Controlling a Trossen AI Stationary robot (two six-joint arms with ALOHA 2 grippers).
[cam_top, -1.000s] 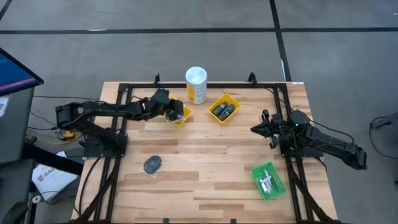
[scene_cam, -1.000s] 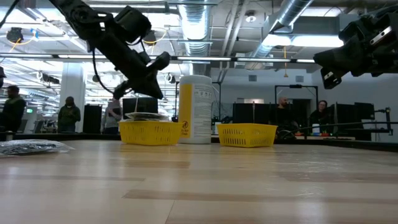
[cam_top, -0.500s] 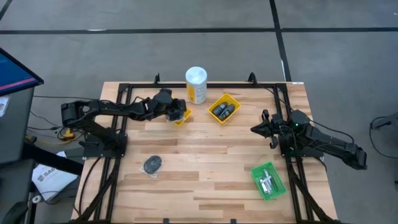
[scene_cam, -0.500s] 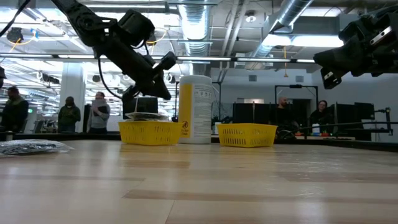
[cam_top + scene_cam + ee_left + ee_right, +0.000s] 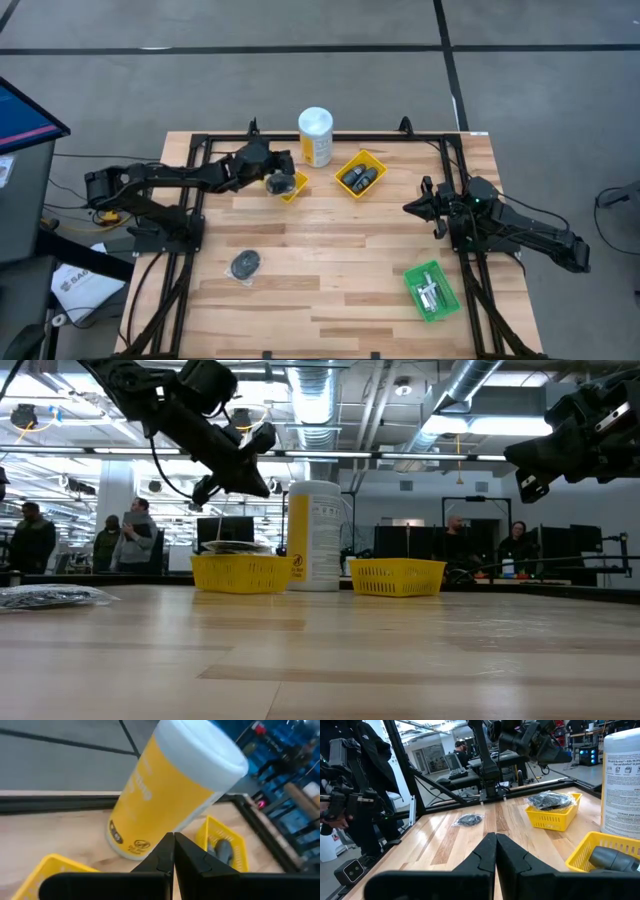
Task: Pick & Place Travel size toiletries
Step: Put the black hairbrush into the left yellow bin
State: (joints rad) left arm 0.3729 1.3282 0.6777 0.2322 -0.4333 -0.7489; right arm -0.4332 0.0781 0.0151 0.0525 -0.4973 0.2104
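One dark disc in clear wrap point(image 5: 244, 264) lies flat on the wood near the table's left side; it also shows in the right wrist view as the wrapped disc point(image 5: 468, 820). More wrapped discs point(image 5: 551, 800) sit in the left yellow tray point(image 5: 293, 190). Black oblong pieces point(image 5: 359, 177) lie in the second yellow tray point(image 5: 372, 160). Small silver pieces point(image 5: 430, 293) rest in a green tray point(image 5: 445, 298). My left gripper point(image 5: 173, 839) is shut and empty, hovering above the left tray point(image 5: 240, 572). My right gripper point(image 5: 495, 839) is shut and empty, held high over the table's right side.
A tall yellow canister with a white cap point(image 5: 315, 135) stands at the far edge between the two yellow trays. A black frame point(image 5: 330, 137) runs along the table's far and side edges. People stand in the room behind. Bare wood lies in the table's middle point(image 5: 340, 260).
My left gripper dipped toward the left yellow tray, then rose and drew back a little toward the table's far left. It now stands higher above the tray than a second ago. The right arm kept still.
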